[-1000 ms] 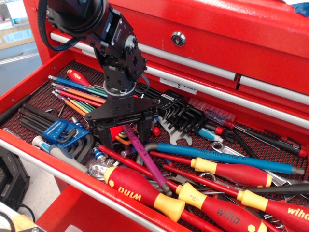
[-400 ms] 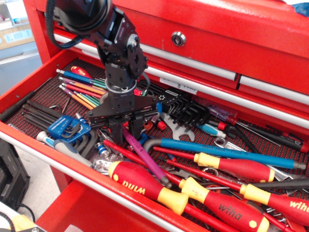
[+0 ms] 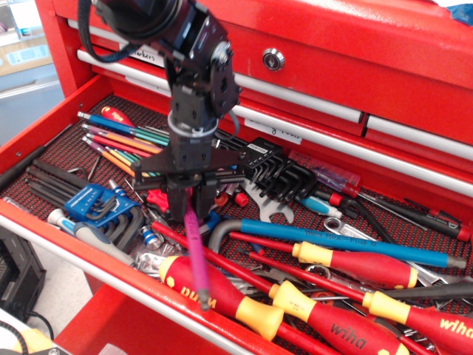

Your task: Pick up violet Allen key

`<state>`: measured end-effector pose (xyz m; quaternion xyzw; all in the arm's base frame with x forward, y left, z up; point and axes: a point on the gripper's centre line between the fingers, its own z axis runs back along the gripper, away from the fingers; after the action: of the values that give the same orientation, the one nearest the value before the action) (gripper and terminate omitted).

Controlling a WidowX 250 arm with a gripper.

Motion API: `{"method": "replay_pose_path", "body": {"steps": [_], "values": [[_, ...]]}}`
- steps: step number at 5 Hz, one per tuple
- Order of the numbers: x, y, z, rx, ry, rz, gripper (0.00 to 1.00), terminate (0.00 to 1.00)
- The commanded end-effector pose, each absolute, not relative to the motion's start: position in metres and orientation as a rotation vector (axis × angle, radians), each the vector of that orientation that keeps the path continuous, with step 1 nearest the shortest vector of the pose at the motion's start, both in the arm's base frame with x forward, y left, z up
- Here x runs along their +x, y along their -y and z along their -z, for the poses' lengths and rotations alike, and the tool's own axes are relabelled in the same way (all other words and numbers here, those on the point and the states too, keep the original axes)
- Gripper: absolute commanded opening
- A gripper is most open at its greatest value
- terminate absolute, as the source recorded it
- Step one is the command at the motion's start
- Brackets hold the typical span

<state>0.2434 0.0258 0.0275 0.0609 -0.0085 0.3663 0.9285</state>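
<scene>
**The violet key hangs from the fingers**

The black gripper [image 3: 194, 207] points down over the open red drawer [image 3: 44, 133]; its fingers [image 3: 175, 203] are squeezed close together and they clamp the top of the violet Allen key [image 3: 196, 255]; the key hangs almost straight down, a little tilted, with its low tip in front of a big screwdriver with a red and yellow handle [image 3: 222, 292]; I cannot tell if the tip touches that handle.

Around the gripper the drawer is full of tools; a row of thin coloured hex keys [image 3: 122, 140] lies to the left at the back; a blue holder with black hex keys [image 3: 92, 201] sits near the front left; a long blue key [image 3: 340, 242] lies to the right, behind more red and yellow screwdrivers.

A moment ago the violet key lay slanted among the screwdrivers, with its far end resting down between them; now it is pulled up and swings nearly upright; the gripper is a bit higher and turned more to the right than before; the other tools look the same.
</scene>
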Motion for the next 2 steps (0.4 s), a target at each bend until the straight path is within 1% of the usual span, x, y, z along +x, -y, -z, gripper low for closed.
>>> {"method": "replay_pose_path", "body": {"steps": [1,2], "values": [[0.247,-0.038,-0.093,0.171,0.125,-0.609,0.00,0.00],[0.243,-0.042,-0.119,0.218,0.191,-0.586,0.00,0.00]]}}
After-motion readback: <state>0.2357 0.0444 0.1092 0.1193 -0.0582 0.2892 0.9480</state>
